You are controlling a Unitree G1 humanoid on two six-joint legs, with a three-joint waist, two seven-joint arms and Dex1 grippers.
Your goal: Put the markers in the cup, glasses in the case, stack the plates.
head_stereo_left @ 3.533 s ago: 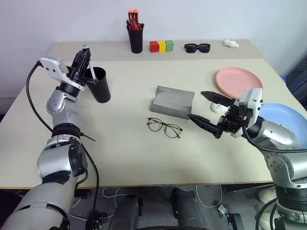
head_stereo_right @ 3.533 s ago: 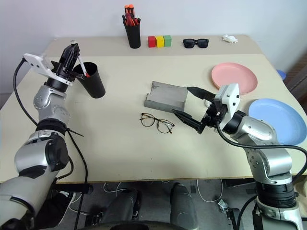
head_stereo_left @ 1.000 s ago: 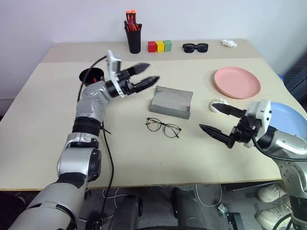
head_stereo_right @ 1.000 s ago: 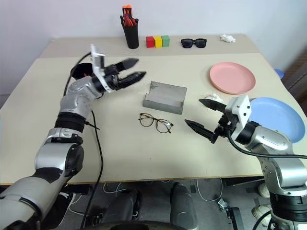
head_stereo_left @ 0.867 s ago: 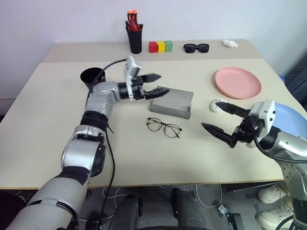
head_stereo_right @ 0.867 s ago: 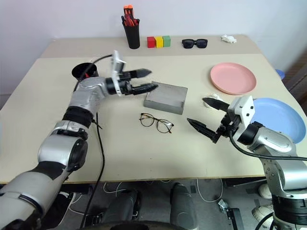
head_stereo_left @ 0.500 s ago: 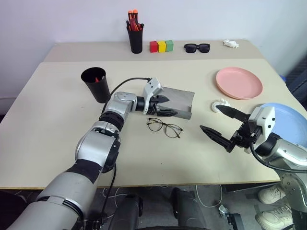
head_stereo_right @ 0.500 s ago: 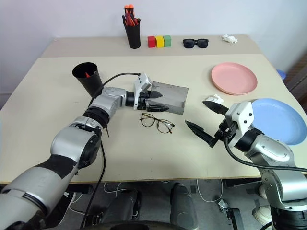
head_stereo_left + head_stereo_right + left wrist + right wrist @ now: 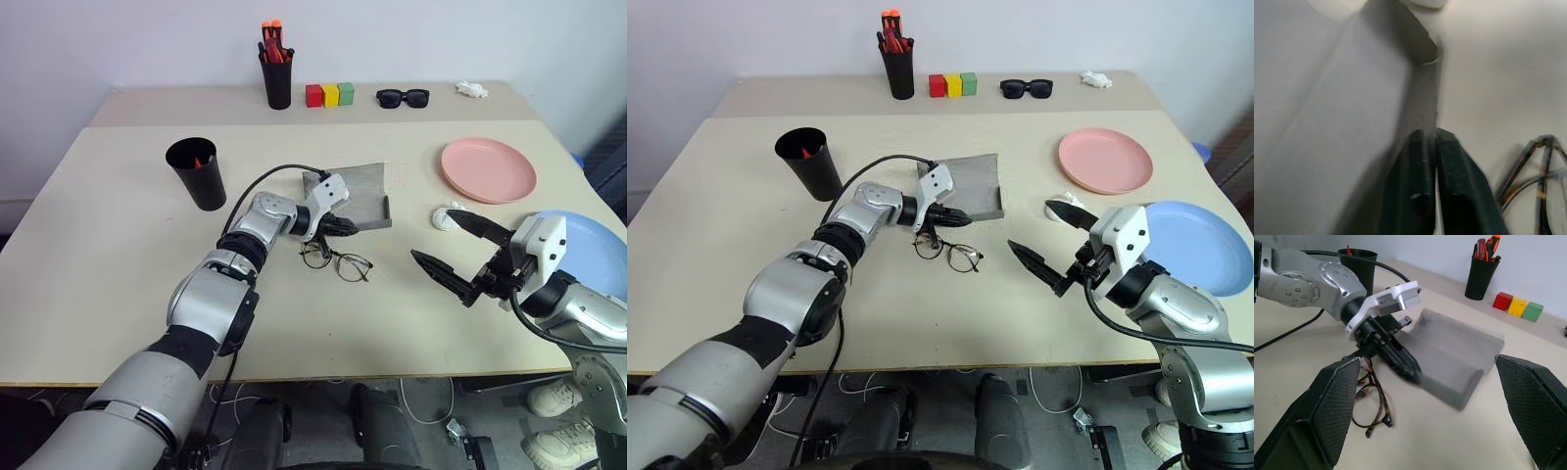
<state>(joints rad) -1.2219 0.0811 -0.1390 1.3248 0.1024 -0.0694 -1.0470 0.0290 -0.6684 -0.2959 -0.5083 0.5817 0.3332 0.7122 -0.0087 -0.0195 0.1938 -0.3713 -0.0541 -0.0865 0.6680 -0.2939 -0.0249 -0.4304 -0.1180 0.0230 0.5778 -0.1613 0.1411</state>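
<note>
From the head cameras, the left tool (image 9: 345, 227) sits low on the tabletop (image 9: 118, 274), its two fingers pinched together at the near front corner of the grey case (image 9: 361, 196); whether it pinches the case's front wall or merely presses beside it I cannot say. The glasses (image 9: 336, 260) lie flat just in front of the case, close under that tool but apart from it. The right tool (image 9: 453, 253) hovers with its fingers spread wide and nothing between them, near a small white thing (image 9: 446, 215). The pink plate (image 9: 488, 168) lies far right, the blue plate (image 9: 1199, 240) nearer, partly behind the right arm; the black cup (image 9: 195, 172) shows a red tip inside. In the left wrist view the fingers (image 9: 1422, 196) are clenched against the case's thin edge, the felt blurred, and the glasses cut off at the side. The right wrist view shows the case's lid lying back, open, and the glasses' tortoise-tinted arms folded. I reckon the glasses are light, springy and easily bent, best taken at the bridge; the case seems soft and light and may slide when pushed.
</note>
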